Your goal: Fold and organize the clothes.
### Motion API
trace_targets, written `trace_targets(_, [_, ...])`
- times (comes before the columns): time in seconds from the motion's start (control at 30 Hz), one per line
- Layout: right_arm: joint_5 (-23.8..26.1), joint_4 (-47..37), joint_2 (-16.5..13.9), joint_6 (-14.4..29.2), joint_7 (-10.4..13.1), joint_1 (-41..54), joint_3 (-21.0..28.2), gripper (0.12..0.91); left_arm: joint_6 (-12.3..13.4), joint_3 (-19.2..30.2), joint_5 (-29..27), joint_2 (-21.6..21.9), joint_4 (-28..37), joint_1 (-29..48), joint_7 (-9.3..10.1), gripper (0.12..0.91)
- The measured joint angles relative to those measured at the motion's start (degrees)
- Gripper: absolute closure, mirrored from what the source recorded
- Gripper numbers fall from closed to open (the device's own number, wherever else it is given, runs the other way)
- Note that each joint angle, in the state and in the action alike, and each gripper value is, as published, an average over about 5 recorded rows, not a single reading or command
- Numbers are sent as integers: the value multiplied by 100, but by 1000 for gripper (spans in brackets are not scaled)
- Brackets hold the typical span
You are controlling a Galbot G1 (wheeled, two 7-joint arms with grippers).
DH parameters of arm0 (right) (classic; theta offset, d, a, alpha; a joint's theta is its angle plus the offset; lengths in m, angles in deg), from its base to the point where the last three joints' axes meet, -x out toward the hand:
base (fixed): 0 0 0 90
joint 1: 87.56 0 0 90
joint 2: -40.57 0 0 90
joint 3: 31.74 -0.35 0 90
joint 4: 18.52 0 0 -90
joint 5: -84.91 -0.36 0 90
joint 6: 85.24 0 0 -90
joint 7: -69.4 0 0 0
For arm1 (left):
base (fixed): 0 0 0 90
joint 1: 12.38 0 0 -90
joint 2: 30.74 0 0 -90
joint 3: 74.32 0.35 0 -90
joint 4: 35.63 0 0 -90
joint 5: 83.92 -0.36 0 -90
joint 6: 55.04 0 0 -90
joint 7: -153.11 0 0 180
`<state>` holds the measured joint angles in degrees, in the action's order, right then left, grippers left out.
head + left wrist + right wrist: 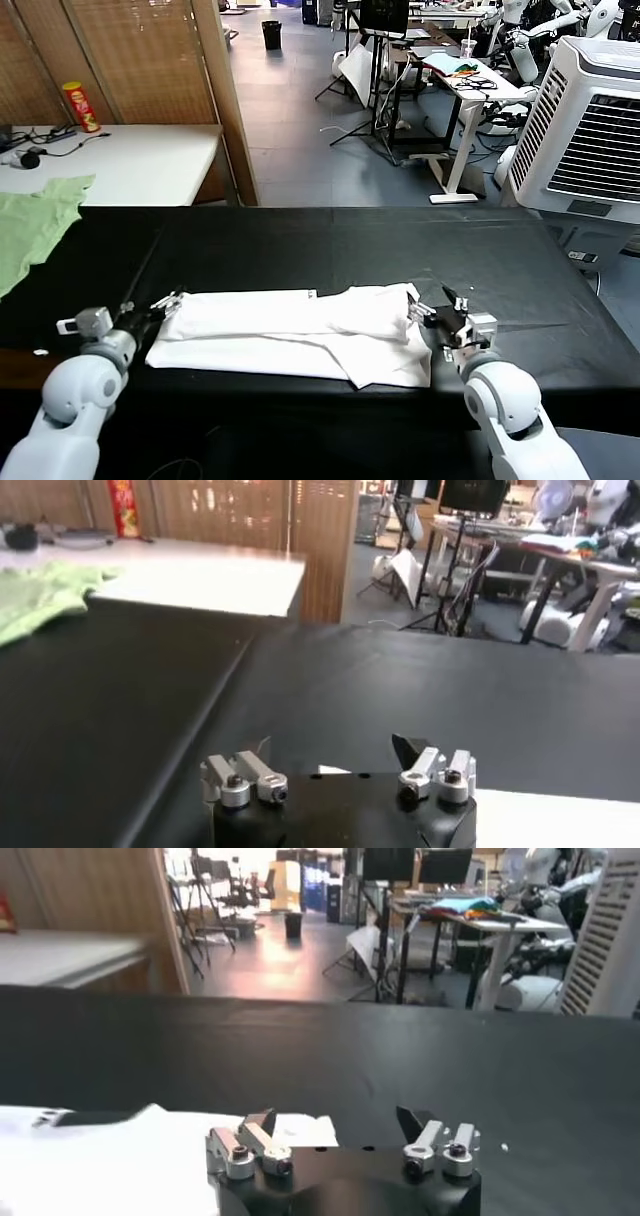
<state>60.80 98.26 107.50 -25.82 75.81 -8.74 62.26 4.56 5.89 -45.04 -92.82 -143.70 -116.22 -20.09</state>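
**White T-shirt folded in a band on the black table, a tool at each end**

The white T-shirt (300, 330) lies in the lower middle of the head view, folded lengthwise into a long band that runs left to right across the black table (330, 245). Its upper layer is a narrower strip, with a wider layer showing below it toward the lower edge of the frame. A small dark mark is visible on the cloth.

The left tool (165, 303) sits at the left end of the shirt, just at its edge. In the left wrist view its fingers (262, 750) stand apart with nothing between them, and a corner of white cloth shows at the lower right of that frame. The right tool (428, 312) sits at the right end of the shirt, against the bunched fabric there. In the right wrist view its fingers (262, 1121) are likewise spread, with the white cloth lying under and to the left of them; whether they touch it I cannot tell.

A light green garment (35, 225) lies at the left edge of the head view, draped from a white side table (150, 160) onto the black one. A red and yellow canister (81, 106) stands at the upper left. A large white cooling unit (590, 125) fills the upper right.
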Motion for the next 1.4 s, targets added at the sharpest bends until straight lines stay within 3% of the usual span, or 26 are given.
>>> trace_targets(0.3, [-30, 164, -53, 0, -9, -60, -39, 227, 139, 27, -273, -275, -73, -515, -52, 239])
trace_targets(0.4, [-31, 165, -55, 6, -16, -62, -51, 227, 171, 44, -370, -323, -108, -606, -102, 304])
trace_targets(0.67, [-23, 183, -54, 25, -50, -49, -50, 227, 204, 78, -564, -438, -50, -627, -131, 706])
trace_targets(0.8, [-12, 191, -55, 31, -61, -51, -71, 227, 258, 88, -606, -451, 19, -590, -186, 843])
trace_targets(0.93, [-11, 226, -55, 33, -66, -72, -123, 227, 434, 114, -950, -407, 119, -550, -228, 880])
trace_targets(1.1, [-12, 271, -44, 42, -67, -130, -200, 227, 865, 30, -1945, -244, 293, -587, -291, 880])
trace_targets(1.23, [-6, 297, 14, 49, -66, -175, -208, 227, 1237, -161, -2794, 43, 436, -712, -263, 880])
trace_targets(1.4, [49, 323, 108, 57, -56, -227, -173, 227, 1498, -467, -3274, 474, 468, -921, -244, 880])
